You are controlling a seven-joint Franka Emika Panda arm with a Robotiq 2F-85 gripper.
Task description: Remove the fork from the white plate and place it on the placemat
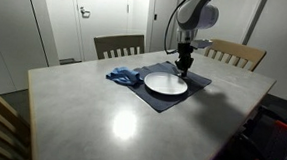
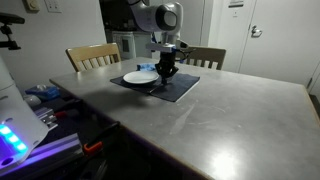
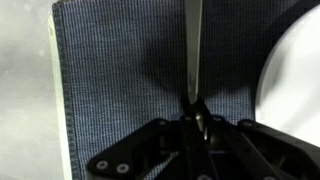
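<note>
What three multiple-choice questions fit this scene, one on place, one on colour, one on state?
1. Where is the gripper? A over the placemat, beside the white plate; B over the plate's middle; C raised far above everything.
2. Placemat colour? A red; B dark blue; C yellow.
3. Gripper state? A wide open; B shut on the fork; C out of view.
Answers: 1 A, wrist view shows placemat beneath, plate aside; 2 B, seen in every view; 3 B, fork clamped in wrist view.

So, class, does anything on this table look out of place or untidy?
Only the blue cloth: it lies crumpled beside the white plate, at the edge of the placemat, not folded flat. Nothing looks spilled or broken.
</note>
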